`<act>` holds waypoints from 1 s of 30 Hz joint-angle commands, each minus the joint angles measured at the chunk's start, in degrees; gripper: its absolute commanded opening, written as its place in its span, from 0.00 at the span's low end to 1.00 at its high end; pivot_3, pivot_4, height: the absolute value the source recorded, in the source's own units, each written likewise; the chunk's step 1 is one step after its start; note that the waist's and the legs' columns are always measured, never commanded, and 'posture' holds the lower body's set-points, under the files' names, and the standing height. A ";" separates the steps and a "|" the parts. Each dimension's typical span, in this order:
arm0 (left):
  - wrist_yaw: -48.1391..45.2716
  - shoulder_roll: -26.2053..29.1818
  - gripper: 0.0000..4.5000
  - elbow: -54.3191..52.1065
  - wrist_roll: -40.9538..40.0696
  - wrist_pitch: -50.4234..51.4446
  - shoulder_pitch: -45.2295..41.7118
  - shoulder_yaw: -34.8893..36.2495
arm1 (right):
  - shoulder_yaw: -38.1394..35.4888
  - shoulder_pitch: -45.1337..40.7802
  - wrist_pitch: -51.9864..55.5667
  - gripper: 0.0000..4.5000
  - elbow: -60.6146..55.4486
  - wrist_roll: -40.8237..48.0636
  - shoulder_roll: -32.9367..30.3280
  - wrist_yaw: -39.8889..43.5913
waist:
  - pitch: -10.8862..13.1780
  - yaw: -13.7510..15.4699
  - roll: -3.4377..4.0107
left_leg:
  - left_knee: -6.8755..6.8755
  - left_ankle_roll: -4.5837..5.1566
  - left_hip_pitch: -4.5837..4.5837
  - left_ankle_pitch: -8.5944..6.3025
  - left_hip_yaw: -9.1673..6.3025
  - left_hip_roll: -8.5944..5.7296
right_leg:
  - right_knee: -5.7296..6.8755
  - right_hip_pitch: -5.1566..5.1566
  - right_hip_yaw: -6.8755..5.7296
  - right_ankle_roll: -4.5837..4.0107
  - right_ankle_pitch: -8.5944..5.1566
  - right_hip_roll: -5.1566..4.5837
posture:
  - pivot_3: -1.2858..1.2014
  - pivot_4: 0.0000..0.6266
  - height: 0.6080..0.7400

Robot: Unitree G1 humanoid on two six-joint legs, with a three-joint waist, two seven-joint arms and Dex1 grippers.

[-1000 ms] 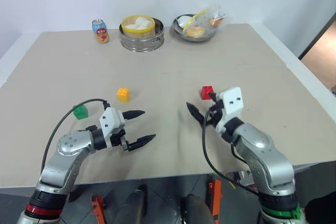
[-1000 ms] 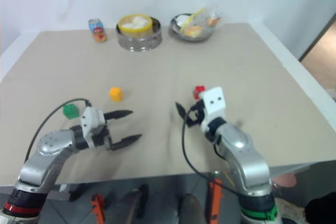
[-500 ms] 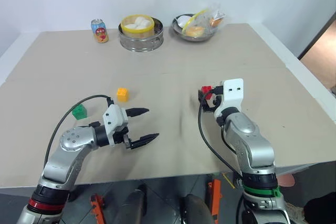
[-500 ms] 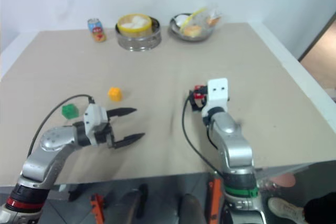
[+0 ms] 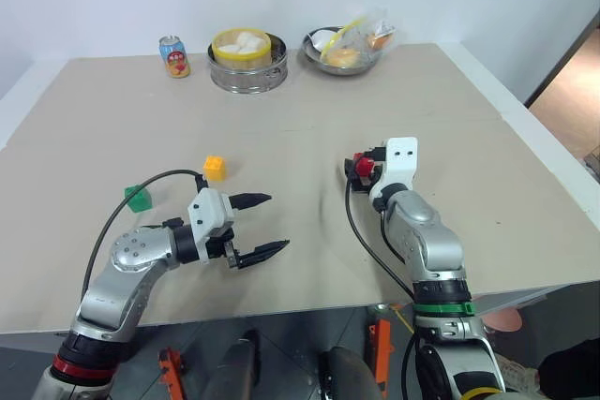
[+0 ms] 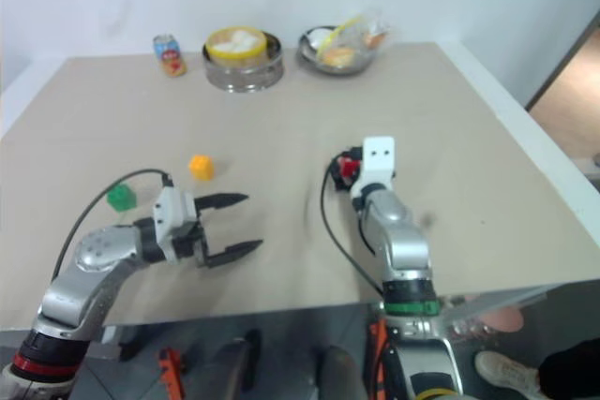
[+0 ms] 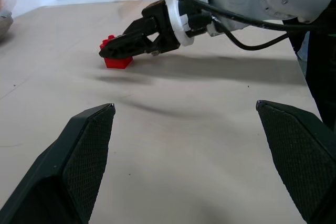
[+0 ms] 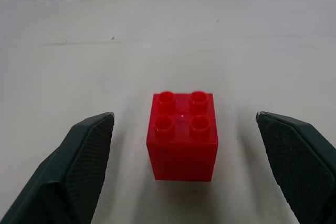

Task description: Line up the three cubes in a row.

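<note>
The red cube [image 8: 182,135] stands on the table, studs up, just ahead of my right gripper [image 5: 361,168] and centred between its open fingers, which do not touch it. In the left wrist view the same red cube [image 7: 117,59] sits at the tips of the right gripper [image 7: 113,51]. The yellow-orange cube [image 5: 215,168] lies left of centre. The green cube [image 5: 139,198] lies further left, beside my left arm's cable. My left gripper [image 5: 261,225] is open and empty, pointing right over bare table, nearer the front edge than the yellow-orange cube.
At the table's far edge stand a drink can [image 5: 173,56], a steel steamer [image 5: 241,59] with white buns and a metal bowl [image 5: 342,49] with bagged food. The table's right edge [image 5: 548,170] drops to the floor.
My right arm has stretched forward and lowered, bringing its open gripper up to the red cube. The left gripper has moved a little to the right. The head view has shifted slightly.
</note>
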 commanded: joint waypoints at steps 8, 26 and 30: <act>1.47 0.54 1.00 -2.63 -0.16 -0.37 0.77 0.85 | -0.66 -3.16 -4.27 0.50 4.29 0.05 0.01 1.28 | 0.00 0.00 0.00 | -0.01 -0.01 0.01 0.00 0.04 0.11 | -0.01 -0.03 -0.02 -0.12 0.01 0.12 | 0.52 0.24 1.00; -0.19 2.43 1.00 -2.02 -1.97 -0.36 3.61 2.64 | 18.39 -6.10 -0.25 0.28 -11.74 8.88 -17.55 48.48 | 0.01 -0.03 0.01 | -0.04 -0.16 -0.06 -0.10 0.26 0.37 | -0.16 -0.08 0.07 -0.12 -0.03 -0.03 | 0.52 0.24 1.00; -1.33 3.65 1.00 -2.91 -3.95 0.62 5.56 4.22 | 20.69 -9.05 -5.26 0.28 -3.72 7.57 -20.09 58.50 | 0.02 -0.04 0.01 | -0.03 -0.21 -0.12 -0.13 0.37 0.36 | -0.31 -0.09 0.08 -0.12 -0.03 -0.11 | 0.52 0.24 1.00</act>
